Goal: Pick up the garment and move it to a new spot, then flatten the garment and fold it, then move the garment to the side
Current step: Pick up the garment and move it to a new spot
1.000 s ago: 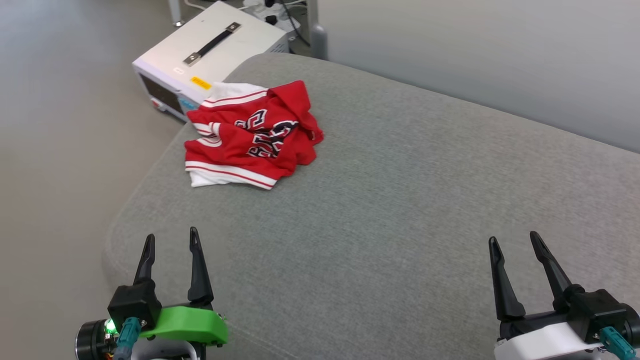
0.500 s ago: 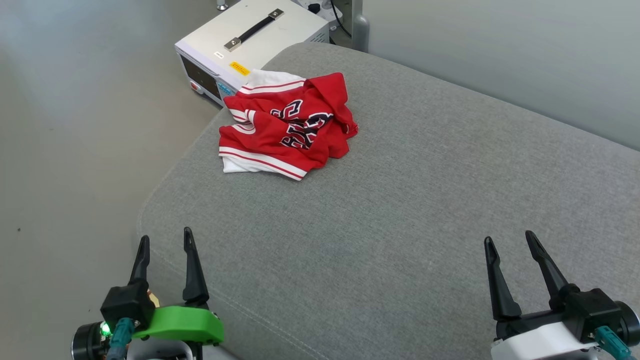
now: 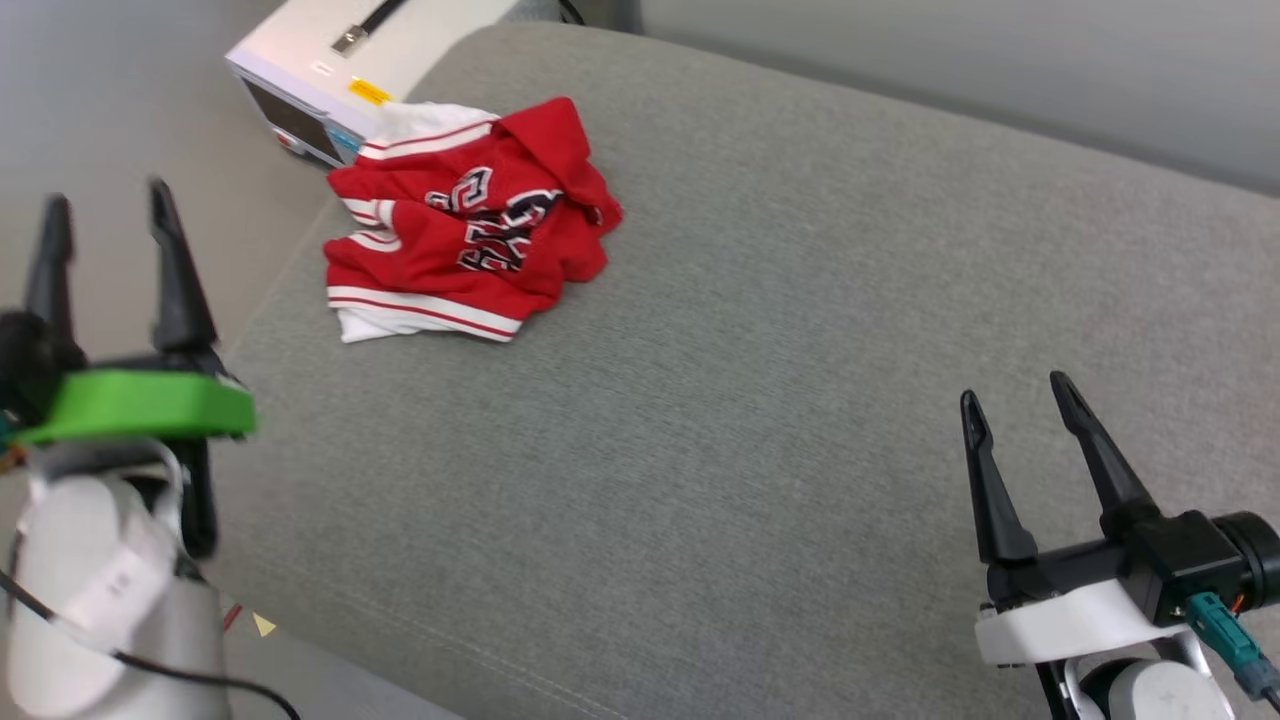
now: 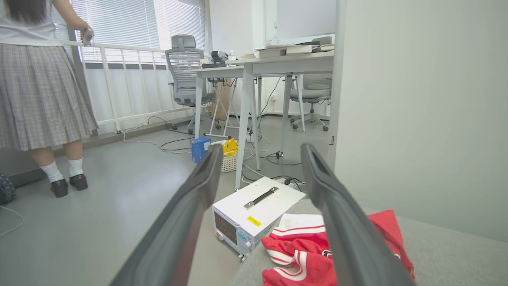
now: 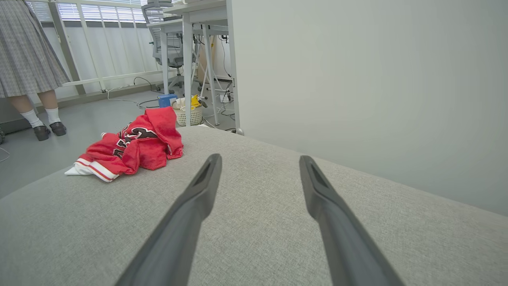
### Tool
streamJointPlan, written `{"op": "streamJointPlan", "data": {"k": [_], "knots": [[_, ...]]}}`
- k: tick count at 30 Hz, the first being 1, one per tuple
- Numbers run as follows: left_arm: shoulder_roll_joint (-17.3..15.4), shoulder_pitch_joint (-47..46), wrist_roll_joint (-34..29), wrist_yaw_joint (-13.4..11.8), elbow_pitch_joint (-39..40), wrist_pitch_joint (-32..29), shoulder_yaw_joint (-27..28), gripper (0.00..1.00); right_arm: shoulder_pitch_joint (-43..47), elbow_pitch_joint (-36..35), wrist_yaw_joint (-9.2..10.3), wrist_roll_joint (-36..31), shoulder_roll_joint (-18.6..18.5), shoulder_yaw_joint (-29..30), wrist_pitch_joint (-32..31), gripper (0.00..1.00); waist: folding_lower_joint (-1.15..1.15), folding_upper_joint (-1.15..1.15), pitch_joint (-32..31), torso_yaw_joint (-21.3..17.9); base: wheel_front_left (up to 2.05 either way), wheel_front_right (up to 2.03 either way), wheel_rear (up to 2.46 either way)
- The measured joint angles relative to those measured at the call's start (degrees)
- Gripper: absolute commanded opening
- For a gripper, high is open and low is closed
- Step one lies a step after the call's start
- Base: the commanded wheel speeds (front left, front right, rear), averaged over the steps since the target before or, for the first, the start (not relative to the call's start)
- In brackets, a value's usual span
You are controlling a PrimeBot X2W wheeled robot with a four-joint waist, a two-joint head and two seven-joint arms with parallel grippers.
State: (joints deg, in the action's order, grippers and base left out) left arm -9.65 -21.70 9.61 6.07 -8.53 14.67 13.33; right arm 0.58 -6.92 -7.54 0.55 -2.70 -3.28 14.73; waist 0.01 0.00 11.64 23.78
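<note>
In the head view, the garment (image 3: 465, 225), a red jersey-style T-shirt with red-and-white striped trim and black-and-white lettering, is seen crumpled near the far left corner of the grey upholstered surface (image 3: 750, 350), with a white part reaching the edge there. A white instrument case with a dark handle (image 3: 310, 60) is seen on the floor (image 3: 120, 120) just beyond that corner. The left gripper (image 3: 107, 195) is seen by the left edge of the surface, against the floor, its fingers held apart with nothing between them and well apart from the garment. The right gripper (image 3: 1013, 390) is seen over the near right part of the surface, its fingers likewise spread and empty. In the left wrist view, the left gripper (image 4: 262, 147) is seen with its fingers wide apart, and the garment (image 4: 295, 248) is seen low between them at the corner of the surface (image 4: 456, 254), partly covered by the right-hand finger. The instrument case (image 4: 258, 206) is seen beside it on the floor; a desk (image 4: 278, 61), an office chair (image 4: 184, 67), a basket (image 4: 229, 161) and a standing person in a pleated skirt (image 4: 39, 91) are seen farther off. In the right wrist view, the right gripper (image 5: 258, 158) is seen with its fingers apart above the bare surface (image 5: 258, 238), and the garment (image 5: 135, 149) is seen heaped at the far left corner, well apart from the fingers; the person (image 5: 27, 51) is seen on the floor beyond.
</note>
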Motion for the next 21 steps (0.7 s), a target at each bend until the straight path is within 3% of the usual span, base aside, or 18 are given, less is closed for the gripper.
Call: {"op": "streamJointPlan", "data": {"k": [5, 8, 13, 21], "knots": [[-5.55, -8.88, 3.64, 1.09, -5.59, 0.09, -0.25, 1.0, -1.9, -1.08, 0.0, -1.31, 0.0, -0.16, 0.0, 1.0, 0.0, 0.0, 3.44, -2.65, 0.0, 0.0, 0.0], [-10.6, -12.93, 7.67, 1.1, -9.32, 0.09, -4.97, 1.0, -2.73, -1.66, 0.0, -1.42, 0.01, -0.16, 0.0, 1.0, 0.0, 0.0, 5.39, -4.3, 0.0, 0.0, 0.0], [-19.38, -18.88, 16.24, 1.21, -16.8, -1.37, -17.48, 1.0, -3.54, -2.49, 0.0, -1.97, 0.01, -0.4, 0.0, 1.0, 0.01, 0.0, 8.47, -6.7, 0.0, 0.0, 0.0], [-30.23, -28.33, 32.21, 1.25, -21.28, -15.84, -36.04, 1.0, -5.64, -3.75, 0.0, -2.45, -0.45, -0.19, 0.0, 1.0, 0.0, 0.0, 13.09, -9.15, 0.0, 0.0, 0.0]]}}
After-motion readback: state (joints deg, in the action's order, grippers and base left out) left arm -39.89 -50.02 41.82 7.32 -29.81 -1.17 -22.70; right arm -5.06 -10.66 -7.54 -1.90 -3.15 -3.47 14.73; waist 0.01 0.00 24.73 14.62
